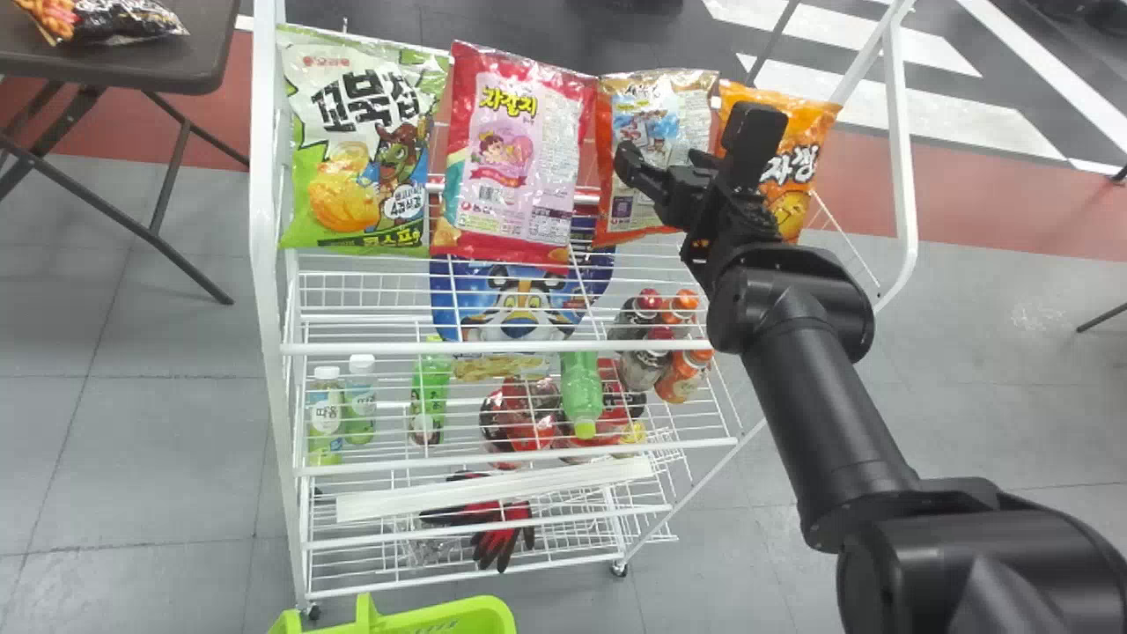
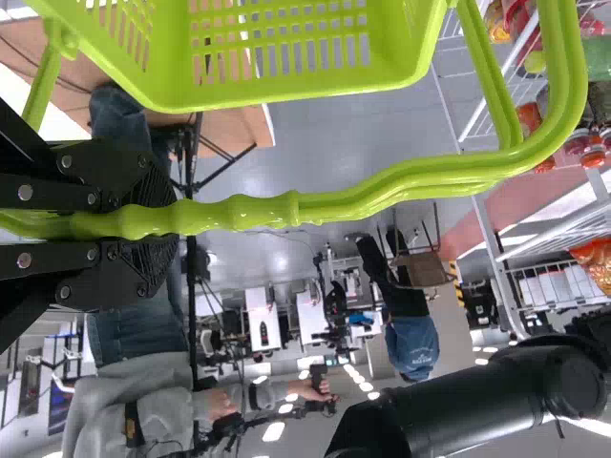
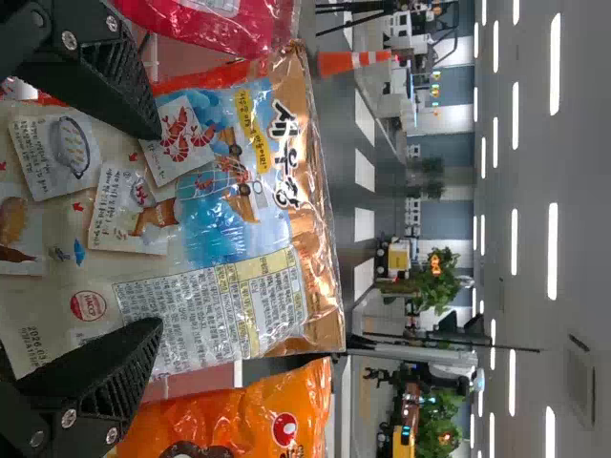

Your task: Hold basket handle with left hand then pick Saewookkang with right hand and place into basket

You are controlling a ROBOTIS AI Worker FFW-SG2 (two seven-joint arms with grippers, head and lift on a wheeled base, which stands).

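Clamping the handle (image 2: 353, 202), the left gripper (image 2: 148, 223) likely steadies the near-left basket (image 1: 449, 615); the right gripper (image 3: 158, 229), spread open, flanks the far shrimp-snack bag (image 3: 224, 224) for an edge-to-edge squeeze.

Basket (image 1: 480, 609) partly outside head view

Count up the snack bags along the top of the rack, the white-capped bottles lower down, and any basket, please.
Snack bags: 4 (green one, pink-red one, Saewookkang, orange one)
White-capped bottles: 2
Basket: 1
Total: 7
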